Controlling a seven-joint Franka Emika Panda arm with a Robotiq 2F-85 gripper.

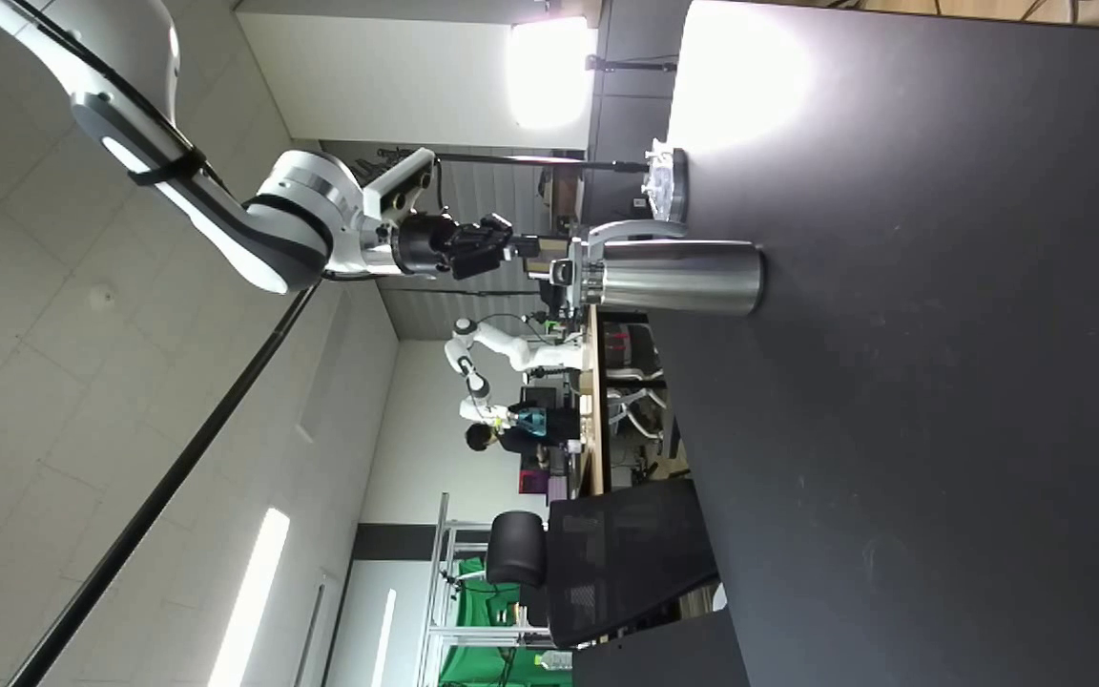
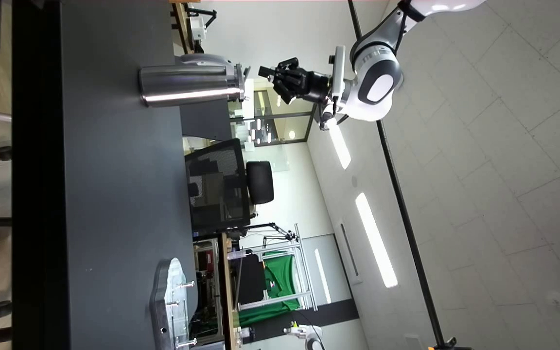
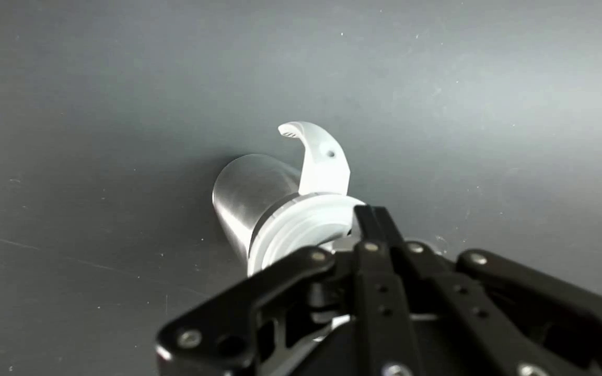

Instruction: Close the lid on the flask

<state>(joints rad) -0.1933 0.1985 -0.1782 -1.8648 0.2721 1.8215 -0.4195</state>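
Both exterior views are turned sideways. The flask, a shiny steel cylinder point(image 1: 683, 277) point(image 2: 183, 86), stands upright on the dark table. It also shows in the wrist view point(image 3: 249, 190), with its pale curved handle point(image 3: 326, 159) toward the top of the picture. The silvery-grey lid point(image 1: 576, 277) point(image 2: 239, 82) is at its top end; a thin flap there is tilted up in an exterior view. In the wrist view the pale ringed top point(image 3: 301, 227) is partly hidden by my gripper point(image 3: 373, 210). My gripper point(image 1: 532, 246) point(image 2: 262, 73) is shut and empty, a little above the lid and apart from it.
The dark table point(image 1: 893, 382) carries the flask. A flat metal and clear plate with upright pegs point(image 2: 175, 301) lies on it, also seen behind the flask point(image 1: 669, 181). A black mesh chair point(image 1: 635, 563) point(image 2: 219, 184) stands at the table's edge.
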